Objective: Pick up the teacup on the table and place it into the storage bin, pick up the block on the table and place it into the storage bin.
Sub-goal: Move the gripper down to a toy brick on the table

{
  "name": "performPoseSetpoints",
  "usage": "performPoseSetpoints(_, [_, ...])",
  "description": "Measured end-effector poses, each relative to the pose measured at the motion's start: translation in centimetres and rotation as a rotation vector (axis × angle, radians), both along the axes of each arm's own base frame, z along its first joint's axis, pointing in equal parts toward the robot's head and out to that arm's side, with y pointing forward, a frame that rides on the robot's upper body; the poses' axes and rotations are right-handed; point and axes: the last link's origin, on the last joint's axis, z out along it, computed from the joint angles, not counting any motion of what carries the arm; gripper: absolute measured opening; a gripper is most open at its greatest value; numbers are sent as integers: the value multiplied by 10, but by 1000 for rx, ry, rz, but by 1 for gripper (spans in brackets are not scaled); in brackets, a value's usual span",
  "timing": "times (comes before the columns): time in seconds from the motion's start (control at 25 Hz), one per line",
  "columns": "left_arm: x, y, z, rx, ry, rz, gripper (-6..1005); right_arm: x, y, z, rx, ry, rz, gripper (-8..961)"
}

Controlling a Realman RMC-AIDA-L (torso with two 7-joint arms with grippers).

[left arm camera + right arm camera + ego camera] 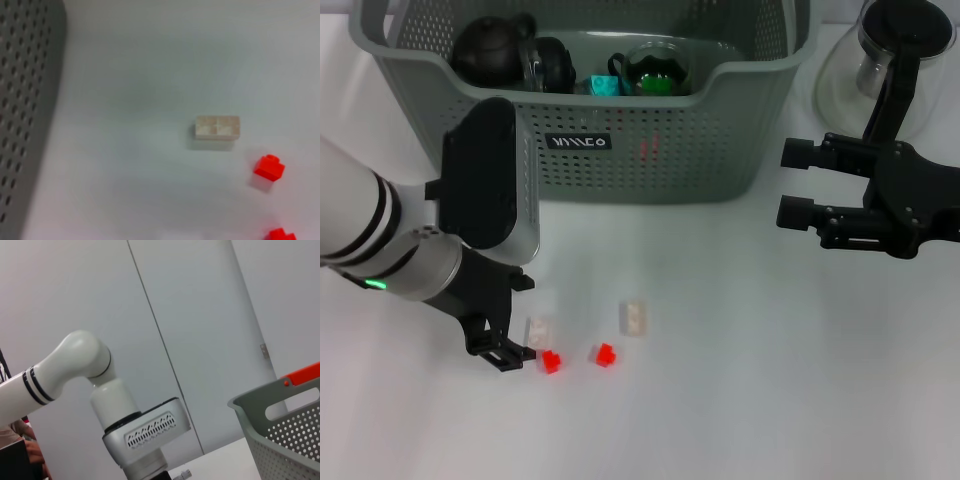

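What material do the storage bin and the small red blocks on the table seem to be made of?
The storage bin: likely matte grey-green moulded plastic, judging by its evenly perforated walls. The red blocks: probably glossy plastic, with studded tops and saturated colour.

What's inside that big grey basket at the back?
In the basket lie a dark round teapot, a dark cup, something teal and a glass cup with green inside. The front wall hides the near part of the basket's floor and whatever sits lower.
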Motion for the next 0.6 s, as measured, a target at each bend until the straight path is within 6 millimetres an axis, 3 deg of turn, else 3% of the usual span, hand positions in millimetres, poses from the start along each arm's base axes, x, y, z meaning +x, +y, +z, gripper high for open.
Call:
performPoseSetpoints(0.44, [-1, -4, 0, 27, -11, 8, 801, 1, 3, 1, 11, 1, -16, 850])
performPoseSetpoints(0.6, [-1, -7, -3, 14, -8, 10, 686, 1, 3, 0, 11, 1, -16, 850])
